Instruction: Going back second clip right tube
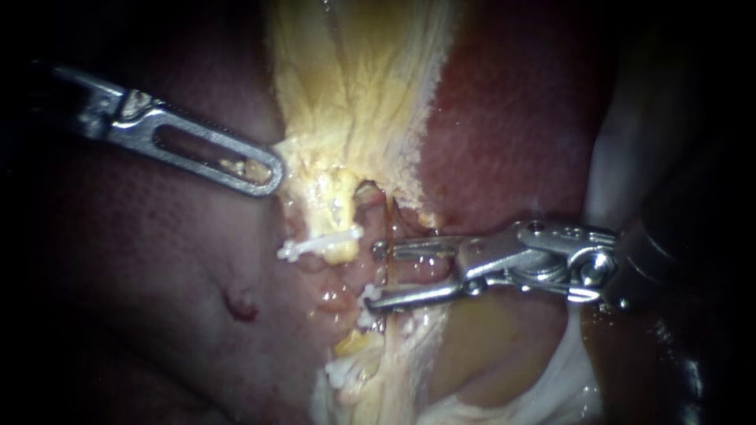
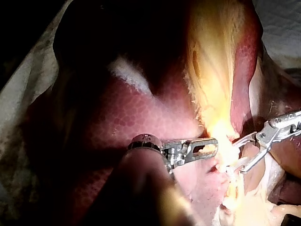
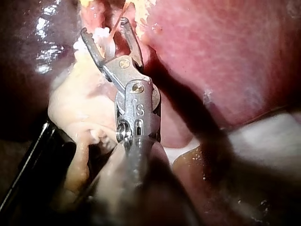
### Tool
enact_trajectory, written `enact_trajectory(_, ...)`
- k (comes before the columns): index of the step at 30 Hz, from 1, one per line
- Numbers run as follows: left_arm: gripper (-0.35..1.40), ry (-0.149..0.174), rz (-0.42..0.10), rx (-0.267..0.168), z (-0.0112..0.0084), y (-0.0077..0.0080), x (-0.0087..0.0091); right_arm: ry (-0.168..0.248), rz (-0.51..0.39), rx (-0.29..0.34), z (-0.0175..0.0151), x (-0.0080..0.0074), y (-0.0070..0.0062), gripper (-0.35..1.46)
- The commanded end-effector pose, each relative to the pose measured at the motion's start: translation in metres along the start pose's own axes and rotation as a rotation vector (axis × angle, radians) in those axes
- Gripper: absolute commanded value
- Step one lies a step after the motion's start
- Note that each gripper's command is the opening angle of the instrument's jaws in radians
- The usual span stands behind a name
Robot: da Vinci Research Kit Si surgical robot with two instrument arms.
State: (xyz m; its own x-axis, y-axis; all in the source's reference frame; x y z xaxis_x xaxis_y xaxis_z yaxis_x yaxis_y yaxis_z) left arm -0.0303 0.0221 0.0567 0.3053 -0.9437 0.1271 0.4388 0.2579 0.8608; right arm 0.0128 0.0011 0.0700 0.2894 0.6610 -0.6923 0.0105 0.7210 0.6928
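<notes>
We judge the step in hand to be the retreat from clipping. Our right instrument (image 1: 379, 274) has its jaws wide apart and gripping nothing. They straddle the thin right tube (image 1: 388, 216), and a white clip (image 1: 367, 299) sits on the tube just beside the lower jaw's tip. The next move calls for a straight pull back along the shaft — without snagging tube or clip. That shaft comes in nearly level over the liver (image 1: 512, 118). Our left instrument (image 1: 261, 174) slants down from the upper left, its jaws closed — as best we can tell — on the edge of the pale yellow tissue (image 1: 354, 86). The other clip (image 1: 319, 245) crosses the left tube (image 1: 340, 208).
</notes>
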Motion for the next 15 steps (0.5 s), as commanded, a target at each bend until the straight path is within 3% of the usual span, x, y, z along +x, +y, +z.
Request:
enact_trajectory(1, -0.35, 0.0, 0.0, 0.0, 0.0, 0.0, 0.0, -0.001, -0.026, 0.001, -0.0004, 0.0, -0.0001, 0.5)
enact_trajectory(8, -0.35, 0.0, 0.001, 0.0, -0.0001, 0.0, 0.0001, -0.004, -0.155, 0.015, -0.0036, -0.0003, -0.0004, 0.5)
enact_trajectory(15, -0.35, 0.0, 0.001, 0.0, -0.0001, 0.0, 0.0001, -0.003, -0.232, 0.026, -0.0075, 0.0008, -0.0004, 0.5)
